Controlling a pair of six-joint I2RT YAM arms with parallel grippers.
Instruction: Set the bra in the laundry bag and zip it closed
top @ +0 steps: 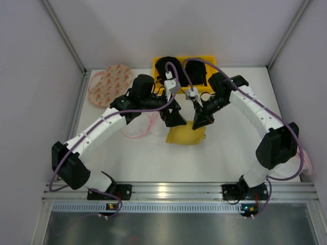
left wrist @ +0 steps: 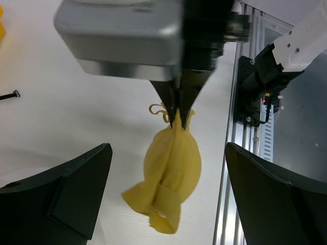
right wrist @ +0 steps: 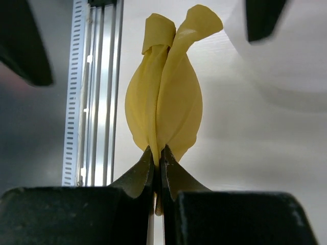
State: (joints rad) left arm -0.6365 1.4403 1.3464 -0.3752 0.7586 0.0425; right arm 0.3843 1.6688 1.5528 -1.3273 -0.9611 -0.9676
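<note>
Near the middle of the table, pinching one end of the bra with the right gripper, fingers pressed tight together on the yellow cloth. Cups folded flat against each other. Facing it with the left gripper, fingers spread wide and holding nothing. Just left of the bra, on the table, the laundry bag, see-through white with a pink rim.

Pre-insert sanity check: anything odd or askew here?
Nothing damaged. The bra is folded cups-together, pinched at one end by the right gripper; the left gripper is open, facing it.
</note>
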